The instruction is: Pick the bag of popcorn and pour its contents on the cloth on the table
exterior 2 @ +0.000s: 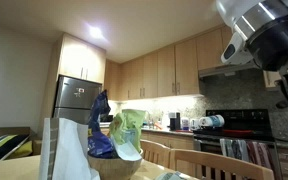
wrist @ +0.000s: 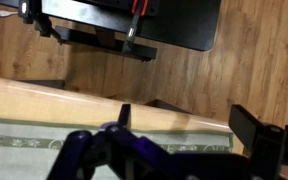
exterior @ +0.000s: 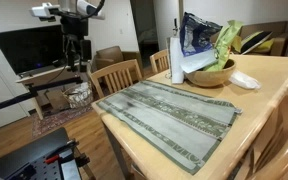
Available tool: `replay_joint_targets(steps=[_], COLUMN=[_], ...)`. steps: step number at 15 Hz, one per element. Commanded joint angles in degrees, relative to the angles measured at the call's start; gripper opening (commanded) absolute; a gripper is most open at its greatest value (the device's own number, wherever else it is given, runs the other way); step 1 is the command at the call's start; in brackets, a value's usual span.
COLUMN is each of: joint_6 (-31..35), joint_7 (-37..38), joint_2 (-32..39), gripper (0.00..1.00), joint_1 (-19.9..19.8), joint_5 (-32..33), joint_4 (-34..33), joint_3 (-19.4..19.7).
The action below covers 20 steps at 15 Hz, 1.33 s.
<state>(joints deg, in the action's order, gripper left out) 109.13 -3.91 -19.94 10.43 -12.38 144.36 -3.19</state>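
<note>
The lime-green bag of popcorn (exterior: 227,42) (exterior 2: 131,125) stands upright in a wooden bowl (exterior: 209,76) at the far end of the table (exterior: 269,92), next to a blue-and-white bag (exterior: 197,35). Its contents are hidden inside. The grey-green striped cloth (exterior: 169,118) (wrist: 24,160) lies flat along the table. My gripper (exterior: 77,58) (wrist: 187,125) hangs open and empty off the table's edge, above the floor and well away from the bag. In the wrist view the table edge (wrist: 44,95) and a strip of cloth lie just under the fingers.
A white roll (exterior: 176,60) (exterior 2: 69,150) stands beside the bowl, and a white napkin (exterior: 244,80) lies near it. Wooden chairs (exterior: 116,77) line the table's side. Black equipment (wrist: 134,20) sits on the wooden floor below the gripper.
</note>
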Motion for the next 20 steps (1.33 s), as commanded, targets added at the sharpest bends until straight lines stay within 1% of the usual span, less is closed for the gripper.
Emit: replay_joint_targets(steps=[1, 3, 5, 10, 12, 14, 20], joint_6=[-0.20, 1.28, 3.63, 12.95, 15.75, 17.07, 15.50], joint_7=[-0.24, -0.91, -1.25, -0.92, -0.39, 0.07, 2.00], joint_2=[-0.01, -0.14, 0.26, 3.13, 4.93, 7.11, 15.54], gripper=[1.00, 1.00, 1.00, 1.00, 1.00, 1.00, 1.00], joint_1=[-0.88, -0.41, 0.01, 0.41, -0.08, -0.90, -3.70], joint_5=[-0.23, -0.76, 0.01, 1.04, 1.51, 2.38, 5.99], joint_4=[-0.10, -0.99, -2.45, -6.48, -8.69, -11.10, -20.09], joint_3=[-0.81, -1.17, -2.14, -4.38, -4.32, -3.87, -2.59])
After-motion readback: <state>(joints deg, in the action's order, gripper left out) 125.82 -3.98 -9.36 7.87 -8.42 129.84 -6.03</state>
